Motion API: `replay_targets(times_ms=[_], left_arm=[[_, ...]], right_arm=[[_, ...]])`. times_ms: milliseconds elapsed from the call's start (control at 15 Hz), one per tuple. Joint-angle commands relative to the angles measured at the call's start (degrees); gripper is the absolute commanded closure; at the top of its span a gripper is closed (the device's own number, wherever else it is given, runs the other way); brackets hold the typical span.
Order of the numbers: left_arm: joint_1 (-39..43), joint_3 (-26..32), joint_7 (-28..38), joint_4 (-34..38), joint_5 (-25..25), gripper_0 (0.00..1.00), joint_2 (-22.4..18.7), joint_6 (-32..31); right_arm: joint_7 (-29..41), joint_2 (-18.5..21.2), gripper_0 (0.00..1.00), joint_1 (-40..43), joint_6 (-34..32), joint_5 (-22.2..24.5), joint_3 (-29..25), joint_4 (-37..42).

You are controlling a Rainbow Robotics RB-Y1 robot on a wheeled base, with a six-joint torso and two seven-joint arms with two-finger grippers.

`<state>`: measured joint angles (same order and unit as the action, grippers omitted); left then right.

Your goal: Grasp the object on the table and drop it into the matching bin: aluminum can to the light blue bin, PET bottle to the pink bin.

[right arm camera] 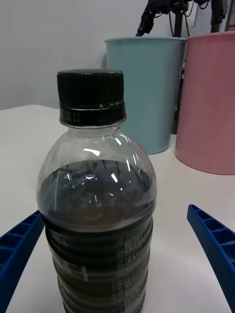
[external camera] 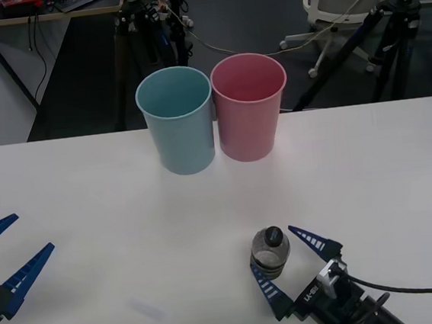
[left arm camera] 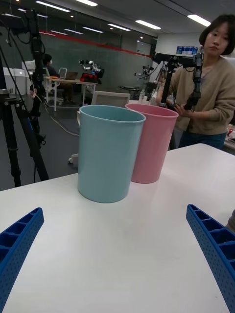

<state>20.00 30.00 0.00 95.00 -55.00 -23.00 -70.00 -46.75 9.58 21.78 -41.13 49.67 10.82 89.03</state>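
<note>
1. The PET bottle (external camera: 271, 253) stands upright on the white tabletop (external camera: 370, 170), near the robot and right of centre. Its black cap is screwed on, and dark liquid fills it to about the shoulder (right arm camera: 98, 195).
2. The right pincer (external camera: 297, 261) is spread, one blue ribbed finger on each side of the bottle. In the right wrist view a gap shows between the right finger (right arm camera: 213, 239) and the bottle, so it is not pinching.
3. The light blue bin (external camera: 177, 120) and the pink bin (external camera: 250, 107) stand upright side by side at the far middle of the tabletop, blue to the left, pink to the right, their rims touching or nearly so. What shows of the inside of each holds nothing; the bottoms are hidden.
4. The left pincer (external camera: 3, 259) hangs well above the near left edge of the tabletop, fingers spread and pinching nothing, well apart from the bottle and the bins.
</note>
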Motion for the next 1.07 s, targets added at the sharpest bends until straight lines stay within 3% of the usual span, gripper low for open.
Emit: replay_targets(times_ms=[67,333,733,800,867,933,1000,1067], left_arm=[[0.0,0.0,0.0,0.0,0.0,0.00,0.0,0.0],[0.0,0.0,0.0,0.0,0.0,0.00,0.0,0.0],[0.0,0.0,0.0,0.0,0.0,0.00,0.0,0.0],[0.0,0.0,0.0,0.0,0.0,0.00,0.0,0.0],[0.0,0.0,0.0,0.0,0.0,0.00,0.0,0.0],[0.0,0.0,0.0,0.0,0.0,0.00,0.0,0.0],[0.0,0.0,0.0,0.0,0.0,0.00,0.0,0.0],[0.0,0.0,0.0,0.0,0.0,0.00,0.0,0.0]], right_arm=[[0.0,-1.0,0.00,-0.9,1.8,0.1,0.4,-0.3],[-0.3,-2.5,0.00,-5.2,-0.4,-0.6,-0.5,-5.6],[-1.1,-3.3,0.00,-6.4,-0.3,-0.5,-0.9,-5.7],[-1.2,-3.3,0.12,-6.4,-0.3,-0.5,-1.1,-5.7],[-1.6,-3.3,0.54,-6.3,-0.3,-0.5,-1.2,-5.7],[-1.7,-3.3,0.81,-6.3,-0.3,-0.5,-1.2,-5.7],[-1.8,-3.3,0.92,-6.3,-0.4,-0.5,-1.3,-5.7],[-1.9,-3.3,0.95,-6.2,-0.4,-0.7,-1.3,-5.7]])
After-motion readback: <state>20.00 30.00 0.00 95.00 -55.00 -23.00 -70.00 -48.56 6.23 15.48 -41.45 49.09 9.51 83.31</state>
